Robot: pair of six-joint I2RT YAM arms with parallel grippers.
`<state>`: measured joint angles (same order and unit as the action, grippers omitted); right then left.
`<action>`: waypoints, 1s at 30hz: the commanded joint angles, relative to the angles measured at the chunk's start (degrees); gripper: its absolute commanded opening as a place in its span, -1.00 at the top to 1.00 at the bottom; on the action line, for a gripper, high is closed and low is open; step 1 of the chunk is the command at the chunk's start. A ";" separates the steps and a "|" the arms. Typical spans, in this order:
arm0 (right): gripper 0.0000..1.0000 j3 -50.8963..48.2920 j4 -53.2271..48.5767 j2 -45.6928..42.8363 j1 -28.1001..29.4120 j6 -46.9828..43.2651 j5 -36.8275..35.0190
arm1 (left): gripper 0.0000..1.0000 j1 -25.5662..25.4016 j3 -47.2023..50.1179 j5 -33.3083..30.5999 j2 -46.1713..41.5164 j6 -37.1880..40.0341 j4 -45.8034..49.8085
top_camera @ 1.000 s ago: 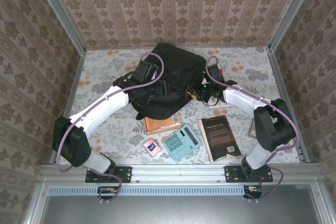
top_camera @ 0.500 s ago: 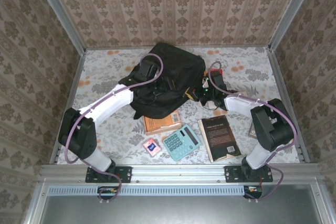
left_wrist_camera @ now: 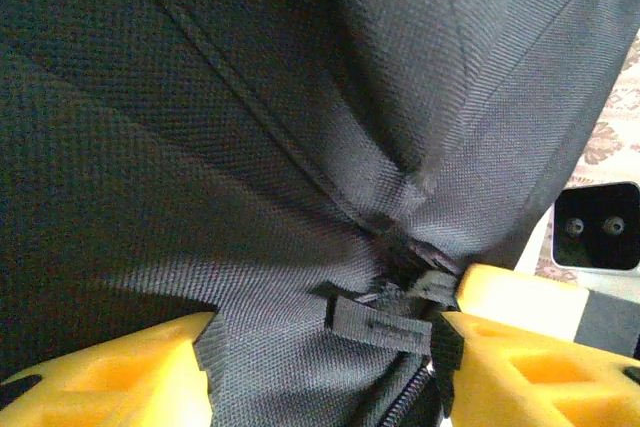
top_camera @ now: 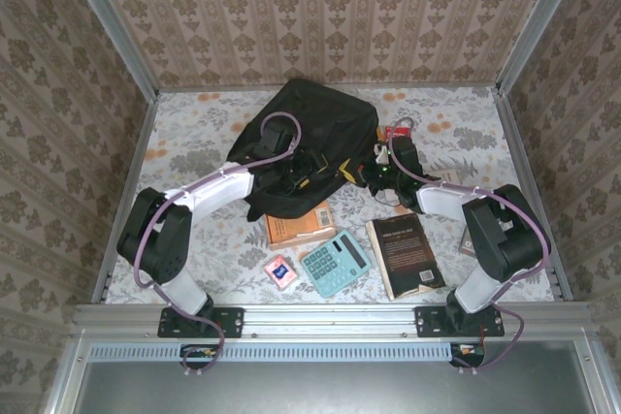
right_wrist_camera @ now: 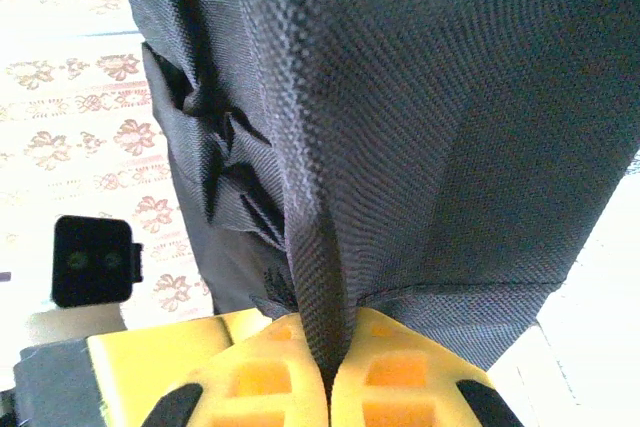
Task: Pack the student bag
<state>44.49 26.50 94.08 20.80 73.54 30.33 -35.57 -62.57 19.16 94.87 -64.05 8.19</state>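
As bag point(top_camera: 320, 128) lies mid-table: noted right gripper point(right_wrist_camera: 328, 372) clamped on its right-edge fold; left gripper point(left_wrist_camera: 325, 332) astride bunched fabric, jaws apart, grip unclear.

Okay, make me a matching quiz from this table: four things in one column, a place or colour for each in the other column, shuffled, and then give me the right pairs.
Column one
1. student bag
2. calculator
3. dark book
4. orange-brown book

Column two
A. lies right at the bag's near edge
B. teal, with rows of keys
C. black fabric, pinched in the right gripper
D. lies just right of the calculator

Pairs: 1-C, 2-B, 3-D, 4-A
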 commanded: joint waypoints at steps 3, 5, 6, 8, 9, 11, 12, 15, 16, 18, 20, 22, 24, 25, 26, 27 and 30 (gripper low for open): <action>1.00 -0.94 7.22 -2.36 -0.21 2.35 3.60 | -0.14 -0.02 2.05 2.63 1.61 -3.95 -7.48; 1.00 -1.39 8.46 -2.09 -0.21 2.83 3.78 | -0.10 -0.02 2.26 2.86 1.89 -4.28 -8.77; 1.00 -1.59 9.01 -2.00 -0.23 3.18 3.87 | -0.07 -0.02 2.46 2.90 2.09 -4.64 -9.84; 1.00 -1.94 10.06 -1.75 -0.13 3.69 3.98 | -0.01 0.02 2.89 3.06 2.31 -5.58 -11.71; 1.00 -2.12 10.69 -1.63 -0.10 3.98 4.03 | 0.01 0.06 3.09 3.23 2.42 -5.92 -12.81; 1.00 -2.21 11.19 -1.53 -0.03 4.28 4.14 | 0.05 0.03 3.13 3.47 2.60 -6.27 -14.29; 1.00 -2.30 11.33 -1.53 -0.03 4.34 4.13 | 0.07 0.08 3.11 3.47 2.74 -6.42 -14.75; 1.00 -2.40 11.50 -1.53 0.12 4.40 4.13 | 0.12 0.06 3.82 3.74 2.78 -7.48 -17.26; 1.00 -2.39 11.60 -1.45 0.14 4.47 4.23 | 0.15 0.06 4.20 3.78 2.82 -7.95 -18.41; 1.00 -2.48 11.85 -1.46 0.21 4.55 4.22 | 0.18 0.15 4.72 3.78 2.62 -8.45 -19.83; 1.00 -2.39 11.99 -1.29 0.30 4.68 4.22 | 0.22 0.22 4.83 3.78 2.51 -8.39 -20.31; 1.00 -2.40 11.99 -1.29 0.38 4.66 4.23 | 0.31 0.24 4.94 3.82 2.51 -8.39 -20.26; 1.00 -2.40 11.82 -1.33 0.39 4.68 4.14 | 0.39 0.32 5.24 3.78 2.45 -8.51 -20.46; 1.00 -2.39 11.73 -1.36 0.39 4.63 3.96 | 0.42 0.33 5.53 3.68 2.30 -8.55 -20.55; 1.00 -2.39 11.69 -1.29 0.39 4.60 3.95 | 0.43 0.37 5.73 3.54 2.12 -8.64 -20.61; 1.00 -2.39 11.64 -1.27 0.38 4.59 3.99 | 0.45 0.48 6.02 3.44 1.92 -8.67 -20.80; 1.00 -2.52 11.51 -0.95 0.38 4.51 3.81 | 0.49 0.84 6.97 3.08 1.16 -8.64 -21.11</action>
<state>42.30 34.11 94.06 20.58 76.95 31.44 -35.24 -56.69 22.11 97.03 -72.34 -10.96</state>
